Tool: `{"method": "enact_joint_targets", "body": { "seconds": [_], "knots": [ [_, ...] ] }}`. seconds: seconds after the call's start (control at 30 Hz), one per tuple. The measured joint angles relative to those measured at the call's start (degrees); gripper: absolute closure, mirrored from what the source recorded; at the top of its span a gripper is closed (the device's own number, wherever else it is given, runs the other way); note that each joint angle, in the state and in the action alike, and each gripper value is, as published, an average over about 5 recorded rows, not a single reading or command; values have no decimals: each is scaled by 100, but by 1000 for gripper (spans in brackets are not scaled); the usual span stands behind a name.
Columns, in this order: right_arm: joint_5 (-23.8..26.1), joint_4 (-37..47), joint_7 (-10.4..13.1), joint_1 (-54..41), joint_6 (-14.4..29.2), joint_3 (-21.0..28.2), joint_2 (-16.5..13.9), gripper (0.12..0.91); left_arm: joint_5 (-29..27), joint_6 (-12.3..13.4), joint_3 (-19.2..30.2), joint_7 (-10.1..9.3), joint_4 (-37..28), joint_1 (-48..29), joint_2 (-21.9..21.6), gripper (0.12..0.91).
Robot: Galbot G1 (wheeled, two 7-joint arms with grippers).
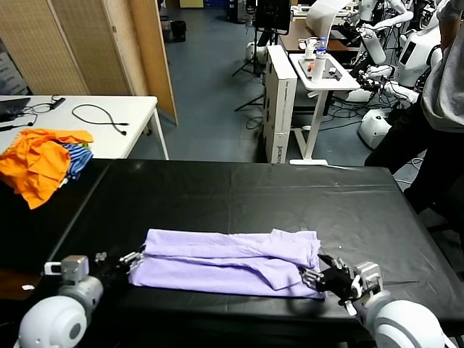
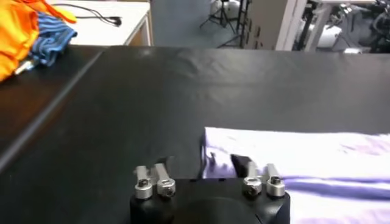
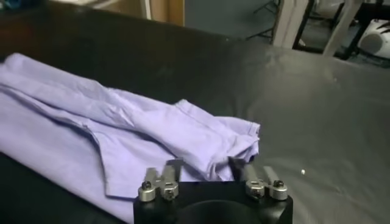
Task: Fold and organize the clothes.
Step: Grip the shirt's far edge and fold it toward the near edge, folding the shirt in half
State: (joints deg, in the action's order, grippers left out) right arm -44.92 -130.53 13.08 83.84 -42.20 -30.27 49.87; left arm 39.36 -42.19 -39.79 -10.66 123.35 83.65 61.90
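Left gripper [image 1: 133,259] sits at the near-left end of the T-shirt [image 1: 228,262], and its two fingers stand apart; in the left wrist view one finger [image 2: 241,163] lies against the shirt's end edge while the other is over bare black table [image 1: 217,188]. Whether that fingertip is under, on or only beside the cloth is hard to make out. Right gripper [image 1: 313,275] is at the shirt's opposite end, jaws also parted, with the bunched sleeve corner just ahead of them in its wrist view; the fingertips there are dark against the fabric, so contact cannot be told. Between the two grippers the lavender shirt lies folded into a long flat band on the table, near its front edge. Both arms are cut off by the head view's lower edge. Well beyond the left gripper, orange garments [image 1: 38,161] and a blue-striped cloth [image 1: 76,157] lie heaped.
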Motion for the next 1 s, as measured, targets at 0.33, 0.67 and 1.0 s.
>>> {"method": "enact_joint_targets", "body": {
  "seconds": [0.33,0.67,1.0],
  "knots": [
    [-352,972,480,-851,158,288,455,118,451,0,367,30,-557,-731,95,123],
    [-858,1540,977,-1321,257,529,734,118,557,0,487,13,-1049,-1041,158,123],
    [-807,1790,978,-1454,273,604,895,118,567,0,561,38,-1354,-1240,279,123]
  ]
}}
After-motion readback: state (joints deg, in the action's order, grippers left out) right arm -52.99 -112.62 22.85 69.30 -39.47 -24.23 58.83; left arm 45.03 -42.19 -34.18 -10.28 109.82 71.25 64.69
